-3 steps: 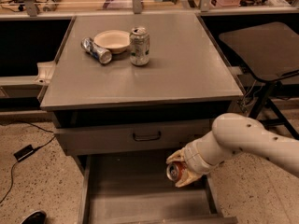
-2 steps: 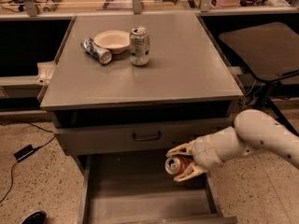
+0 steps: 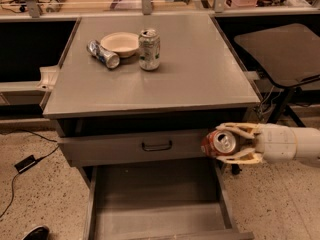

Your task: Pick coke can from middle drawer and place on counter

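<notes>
The arm (image 3: 295, 145) enters from the right edge and runs roughly level, pointing left. The white wrist section is thick and rounded. The gripper (image 3: 223, 143) sits at lower right, below bench (image 3: 200, 74) level and off its right front corner. Its two fingers (image 3: 240, 130) lie one above the other, closed on a can (image 3: 219, 142), which is tipped with its top facing the camera.

Counter (image 3: 200, 79) bearing bowl (image 3: 120, 43) toward its 10 o'clock, upright can (image 3: 149, 49) at the bowl's 4 o'clock, toppled can (image 3: 103, 54) at its 8 o'clock, middle drawer (image 3: 155, 204) open below, gripper (image 3: 222, 145) clasping coke can (image 3: 219, 142) at the drawer's 1 o'clock, right of the drawer front (image 3: 115, 149).
</notes>
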`<state>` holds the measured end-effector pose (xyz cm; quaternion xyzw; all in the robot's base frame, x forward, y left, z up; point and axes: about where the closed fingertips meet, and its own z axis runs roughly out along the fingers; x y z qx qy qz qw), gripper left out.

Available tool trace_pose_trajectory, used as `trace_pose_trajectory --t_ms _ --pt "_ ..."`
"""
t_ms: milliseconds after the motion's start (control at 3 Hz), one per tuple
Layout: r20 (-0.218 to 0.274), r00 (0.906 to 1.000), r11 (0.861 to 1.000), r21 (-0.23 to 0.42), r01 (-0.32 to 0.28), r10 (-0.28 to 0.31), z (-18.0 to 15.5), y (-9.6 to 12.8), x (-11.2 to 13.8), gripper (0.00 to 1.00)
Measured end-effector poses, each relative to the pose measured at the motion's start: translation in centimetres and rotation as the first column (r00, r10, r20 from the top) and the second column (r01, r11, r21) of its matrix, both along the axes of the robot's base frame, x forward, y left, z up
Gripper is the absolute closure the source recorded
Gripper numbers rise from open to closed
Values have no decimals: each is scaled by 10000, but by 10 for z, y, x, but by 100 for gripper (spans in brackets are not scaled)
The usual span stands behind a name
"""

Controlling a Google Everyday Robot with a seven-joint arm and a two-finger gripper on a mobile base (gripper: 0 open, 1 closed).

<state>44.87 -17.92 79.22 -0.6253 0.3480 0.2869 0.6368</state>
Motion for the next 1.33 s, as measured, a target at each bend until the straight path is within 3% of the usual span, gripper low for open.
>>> trace_pose_trajectory --t_ms 333,667,1000,1333 --pt "201 9998 9998 170 76 -80 15 -9 4 100" --pt "476 9980 9990 -192 -404 413 57 24 16 100" --pt "682 9942 9964 56 -841 836 119 49 37 100" --pt "-83 9958 9925 819 -902 912 159 63 64 100"
